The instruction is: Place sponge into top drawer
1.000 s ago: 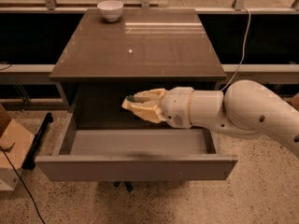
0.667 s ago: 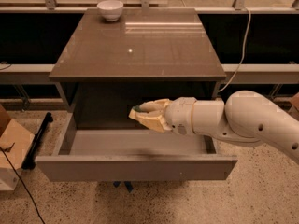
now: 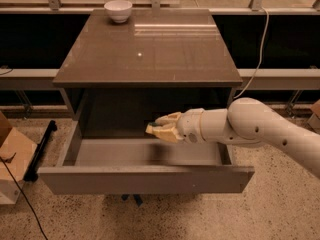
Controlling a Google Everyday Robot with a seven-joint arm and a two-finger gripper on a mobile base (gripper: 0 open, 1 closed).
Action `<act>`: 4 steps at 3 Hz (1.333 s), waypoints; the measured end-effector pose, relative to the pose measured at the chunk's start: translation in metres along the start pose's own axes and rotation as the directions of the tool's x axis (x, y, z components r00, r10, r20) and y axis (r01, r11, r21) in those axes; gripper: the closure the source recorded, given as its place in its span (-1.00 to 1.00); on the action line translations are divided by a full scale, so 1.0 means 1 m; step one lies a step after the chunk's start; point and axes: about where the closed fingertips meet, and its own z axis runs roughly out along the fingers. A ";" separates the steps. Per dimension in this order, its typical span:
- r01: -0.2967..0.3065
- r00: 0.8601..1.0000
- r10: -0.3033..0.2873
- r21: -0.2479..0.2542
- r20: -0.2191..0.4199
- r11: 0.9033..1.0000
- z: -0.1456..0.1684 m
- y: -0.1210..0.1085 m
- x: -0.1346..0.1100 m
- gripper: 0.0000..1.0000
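Observation:
The top drawer [image 3: 145, 179] is pulled wide open below the cabinet top, its pale grey inside showing. My gripper [image 3: 161, 128] reaches in from the right on a white arm and hangs over the back middle of the drawer. It is shut on the sponge [image 3: 157, 129], of which a yellowish edge and a bit of dark green show between the fingers. The sponge is held a little above the drawer floor.
A white bowl [image 3: 118, 10] stands at the back left of the brown cabinet top [image 3: 150, 49]. A cardboard box [image 3: 12, 164] sits on the floor at the left. A cable [image 3: 257, 59] hangs at the right behind the cabinet.
My gripper with the sponge has moved to the right and well down, further over the open drawer. The drawer and bowl have not moved.

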 end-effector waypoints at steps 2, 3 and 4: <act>-0.057 0.996 0.057 0.006 -0.071 0.998 0.053 -0.035 0.039 0.00; -0.065 0.992 0.064 -0.003 -0.106 0.998 0.058 -0.035 0.042 -0.47; -0.062 0.987 0.063 0.015 -0.150 0.998 0.037 -0.019 0.037 -1.00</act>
